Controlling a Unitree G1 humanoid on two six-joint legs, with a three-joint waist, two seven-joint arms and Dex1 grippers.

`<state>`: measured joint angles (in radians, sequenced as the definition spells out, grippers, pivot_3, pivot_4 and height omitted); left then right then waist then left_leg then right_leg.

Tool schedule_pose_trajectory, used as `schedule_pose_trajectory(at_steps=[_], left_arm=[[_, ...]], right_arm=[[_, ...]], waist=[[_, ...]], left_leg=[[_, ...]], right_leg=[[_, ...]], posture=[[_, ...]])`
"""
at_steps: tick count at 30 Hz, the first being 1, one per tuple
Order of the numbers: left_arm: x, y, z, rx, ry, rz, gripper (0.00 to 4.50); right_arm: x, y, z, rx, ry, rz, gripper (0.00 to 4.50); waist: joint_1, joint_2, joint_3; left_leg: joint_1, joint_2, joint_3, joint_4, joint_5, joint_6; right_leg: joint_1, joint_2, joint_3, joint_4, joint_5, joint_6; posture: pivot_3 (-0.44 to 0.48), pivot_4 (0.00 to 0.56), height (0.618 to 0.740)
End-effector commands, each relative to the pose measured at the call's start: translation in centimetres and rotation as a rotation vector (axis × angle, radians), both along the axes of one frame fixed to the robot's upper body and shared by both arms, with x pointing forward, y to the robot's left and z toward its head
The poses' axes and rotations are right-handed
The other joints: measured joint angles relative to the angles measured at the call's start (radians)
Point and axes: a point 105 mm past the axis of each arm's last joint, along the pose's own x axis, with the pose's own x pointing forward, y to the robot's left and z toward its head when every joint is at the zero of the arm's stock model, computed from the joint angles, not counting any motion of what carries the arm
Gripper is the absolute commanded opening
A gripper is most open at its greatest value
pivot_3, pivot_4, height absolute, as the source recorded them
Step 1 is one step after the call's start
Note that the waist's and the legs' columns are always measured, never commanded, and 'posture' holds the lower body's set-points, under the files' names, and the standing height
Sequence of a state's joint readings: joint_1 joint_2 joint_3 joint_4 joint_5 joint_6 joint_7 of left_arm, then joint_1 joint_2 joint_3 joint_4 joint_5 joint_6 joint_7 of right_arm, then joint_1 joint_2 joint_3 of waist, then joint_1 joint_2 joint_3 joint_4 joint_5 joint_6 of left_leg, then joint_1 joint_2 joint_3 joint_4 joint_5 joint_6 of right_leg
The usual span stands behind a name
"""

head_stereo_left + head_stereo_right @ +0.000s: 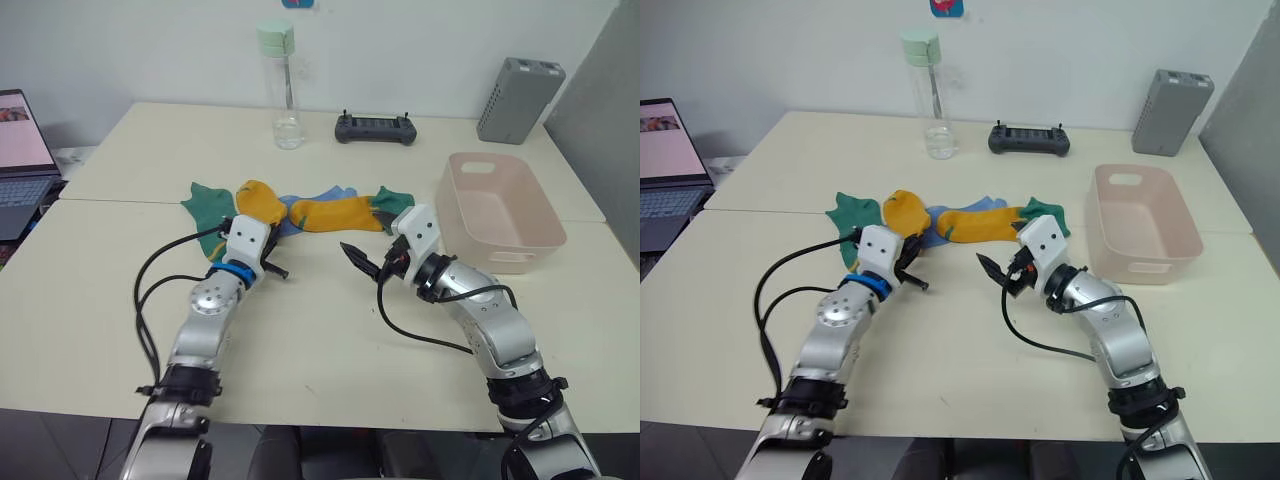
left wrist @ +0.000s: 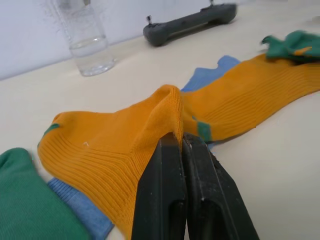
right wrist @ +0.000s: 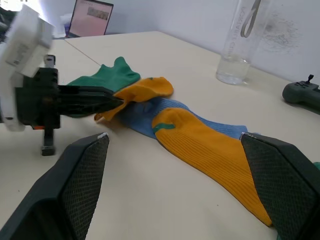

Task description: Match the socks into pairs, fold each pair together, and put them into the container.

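The left gripper (image 2: 182, 137) is clamped on a raised fold of the left yellow sock (image 2: 115, 145), which lies in the sock pile at mid-table (green (image 1: 208, 205) and blue (image 1: 318, 197) ones mixed in). The right gripper (image 1: 358, 258) hovers spread wide beside the other yellow sock (image 1: 335, 213). The pink container (image 1: 498, 210) sits just right of the pile.

No words or numbers can be read on anything here. The laptop (image 1: 20, 150) screen glows pink, but any writing on it is too small to make out.
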<state>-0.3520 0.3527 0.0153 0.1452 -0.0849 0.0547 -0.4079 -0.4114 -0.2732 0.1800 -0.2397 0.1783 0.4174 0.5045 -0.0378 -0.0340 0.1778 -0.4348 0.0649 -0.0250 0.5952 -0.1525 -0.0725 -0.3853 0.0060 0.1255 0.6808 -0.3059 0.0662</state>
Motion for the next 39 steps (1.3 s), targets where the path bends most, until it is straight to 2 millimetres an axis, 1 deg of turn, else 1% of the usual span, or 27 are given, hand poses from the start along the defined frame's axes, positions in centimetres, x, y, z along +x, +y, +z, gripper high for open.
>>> schedule_pose_trajectory(at_steps=[1,4,6,8,10,11,12,15,16,19,21,22,25,26,27,29,31,32,33,36,38,39], left_arm=[[-2.0,-1.0,2.1,-0.029,0.002,-0.147,0.05],[-4.2,-2.5,2.1,0.0,0.086,-0.307,0.05],[-5.5,-3.6,2.2,0.023,0.127,-0.401,0.05],[-6.2,-4.5,2.3,0.023,0.167,-0.461,0.05],[-7.3,-6.1,1.7,0.048,0.236,-0.562,0.05],[-7.9,-6.9,1.3,0.063,0.274,-0.616,0.05],[-8.3,-7.7,1.0,0.07,0.291,-0.663,0.05],[-8.2,-9.0,1.1,0.045,0.308,-0.689,0.05],[-8.2,-9.3,1.0,0.044,0.317,-0.7,0.05],[-8.7,-10.5,0.4,0.066,0.338,-0.755,0.05],[-8.4,-11.1,0.7,0.034,0.323,-0.753,0.44],[-8.2,-11.1,0.9,0.018,0.32,-0.749,0.65],[-8.2,-10.5,1.2,0.012,0.323,-0.74,1.58],[-7.9,-9.9,1.4,0.007,0.316,-0.719,1.88],[-6.3,-8.2,1.8,-0.001,0.282,-0.624,2.16],[-4.4,-5.6,2.4,-0.008,0.239,-0.506,2.76],[-2.4,-2.6,2.3,0.036,0.201,-0.367,2.76],[-1.6,-1.4,2.0,0.065,0.191,-0.312,2.76],[-1.2,-0.7,1.7,0.084,0.184,-0.28,2.76],[0.0,0.7,1.0,0.12,0.175,-0.215,2.76],[0.6,0.9,0.5,0.121,0.18,-0.198,2.76],[0.9,0.6,0.1,0.111,0.192,-0.202,2.76]], right_arm=[[-0.6,-0.3,1.4,0.016,-0.06,0.014,4.5],[-1.0,-1.2,1.4,0.009,-0.049,0.02,4.5],[-1.5,-2.2,1.5,-0.002,-0.04,0.025,4.5],[-1.9,-3.0,1.5,-0.014,-0.026,0.035,4.5],[-3.9,-3.8,0.9,-0.056,0.047,0.127,4.5],[-5.4,-4.1,0.4,-0.104,0.087,0.191,4.5],[-6.4,-4.4,0.0,-0.158,0.105,0.231,4.5],[-7.3,-5.1,-0.9,-0.346,0.06,0.268,4.5],[-7.4,-5.2,-1.1,-0.379,0.054,0.272,4.5],[-7.2,-5.6,-1.0,-0.362,0.06,0.245,4.5],[-7.0,-5.9,-1.3,-0.356,0.066,0.219,4.5],[-7.1,-5.9,-1.6,-0.363,0.073,0.218,4.5],[-7.3,-5.8,-2.0,-0.324,0.102,0.195,4.5],[-7.1,-5.9,-2.2,-0.305,0.11,0.173,4.5],[-6.7,-6.2,-2.7,-0.295,0.127,0.135,4.5],[-6.4,-6.5,-3.6,-0.274,0.161,0.084,4.5],[-6.1,-6.6,-4.2,-0.207,0.227,0.03,4.5],[-6.1,-6.5,-4.6,-0.178,0.269,0.007,4.5],[-6.1,-6.5,-4.9,-0.163,0.297,-0.007,4.5],[-5.8,-6.0,-5.4,-0.135,0.351,-0.038,4.5],[-6.0,-5.5,-6.2,-0.132,0.414,-0.036,4.5],[-5.9,-5.2,-6.5,-0.113,0.447,-0.046,4.5]], waist=[[-0.002,0.0,0.0],[-0.002,0.0,0.0],[-0.002,0.0,0.0],[0.0,0.0,0.0],[0.0,0.0,0.0],[0.002,0.0,0.0],[0.004,0.0,0.0],[0.0,0.0,0.0],[-0.004,0.0,0.0],[-0.018,0.0,0.0],[-0.019,0.0,0.0],[-0.018,0.0,0.0],[-0.018,0.0,0.0],[-0.019,0.0,0.0],[-0.02,0.0,0.0],[-0.019,0.0,0.0],[-0.02,0.0,0.0],[-0.02,0.0,0.0],[-0.019,0.0,0.0],[-0.016,0.0,0.0],[-0.009,0.0,0.0],[-0.006,0.0,0.0]], left_leg=[[0.0,0.0,0.0,0.0,0.0,0.0],[0.0,0.0,0.0,0.0,0.0,0.0],[0.0,0.0,0.0,0.0,0.0,0.0],[0.0,0.0,0.0,0.0,0.0,0.0],[0.0,0.0,0.0,0.0,0.0,0.0],[0.0,0.0,0.0,0.0,0.0,0.0],[0.0,0.0,0.0,0.0,0.0,0.0],[0.0,0.0,0.0,0.0,0.0,0.0],[0.0,0.0,0.0,0.0,0.0,0.0],[0.001,0.0,-0.001,0.0,0.0,0.0],[0.002,0.0,-0.001,0.001,0.0,0.0],[0.002,0.0,-0.001,0.001,0.0,0.0],[0.001,0.0,-0.001,0.002,0.0,0.0],[0.001,0.0,-0.001,0.002,0.0,0.0],[0.001,0.0,-0.001,0.002,0.0,0.0],[0.001,0.0,-0.002,0.002,0.0,0.0],[0.001,0.0,-0.002,0.002,0.0,0.0],[0.001,0.0,-0.002,0.002,0.0,0.0],[0.001,0.0,-0.002,0.002,0.0,0.0],[0.001,-0.001,-0.001,0.003,0.0,0.0],[0.0,-0.001,-0.001,0.003,0.0,0.0],[0.0,-0.001,-0.001,0.002,0.0,0.0]], right_leg=[[0.0,0.0,0.0,0.0,0.0,0.0],[0.0,0.0,0.0,0.0,0.0,0.0],[0.0,-0.001,0.0,0.0,0.0,0.0],[0.0,-0.001,0.0,-0.001,0.0,0.0],[0.0,-0.001,0.0,-0.001,-0.001,-0.001],[0.0,-0.001,0.0,-0.001,-0.001,-0.001],[0.001,-0.001,0.0,-0.001,-0.001,-0.001],[0.0,-0.001,0.0,-0.001,-0.004,0.002],[0.0,-0.001,0.0,-0.001,-0.004,0.002],[0.0,0.0,0.0,0.0,-0.004,0.003],[0.0,0.0,0.001,0.0,-0.004,0.003],[0.001,0.0,0.001,0.0,-0.004,0.004],[0.001,0.0,0.001,0.0,-0.004,0.004],[0.001,0.0,0.001,0.0,-0.004,0.004],[0.001,0.0,0.001,0.0,-0.004,0.004],[0.001,0.001,0.0,0.0,-0.004,0.004],[0.001,0.001,0.0,0.0,-0.004,0.004],[0.001,0.001,0.001,0.0,-0.004,0.004],[0.0,0.001,0.001,0.0,-0.004,0.004],[0.001,0.0,0.001,-0.001,-0.003,0.005],[0.0,0.0,0.001,-0.001,-0.003,0.005],[0.0,0.0,0.001,-0.001,-0.003,0.004]], posture=[[0.0,0.15,0.74],[0.0,0.15,0.74],[0.0,0.15,0.74],[0.0,0.15,0.74],[0.0,0.15,0.74],[0.0,0.15,0.74],[0.0,0.15,0.74],[0.0,0.15,0.74],[0.0,0.15,0.74],[0.0,0.15,0.74],[0.0,0.15,0.74],[0.0,0.15,0.74],[0.0,0.15,0.74],[0.0,0.15,0.74],[0.0,0.15,0.74],[0.0,0.15,0.74],[0.0,0.15,0.74],[0.0,0.15,0.74],[0.0,0.15,0.74],[0.0,0.15,0.74],[0.0,0.15,0.74],[0.0,0.15,0.74]])
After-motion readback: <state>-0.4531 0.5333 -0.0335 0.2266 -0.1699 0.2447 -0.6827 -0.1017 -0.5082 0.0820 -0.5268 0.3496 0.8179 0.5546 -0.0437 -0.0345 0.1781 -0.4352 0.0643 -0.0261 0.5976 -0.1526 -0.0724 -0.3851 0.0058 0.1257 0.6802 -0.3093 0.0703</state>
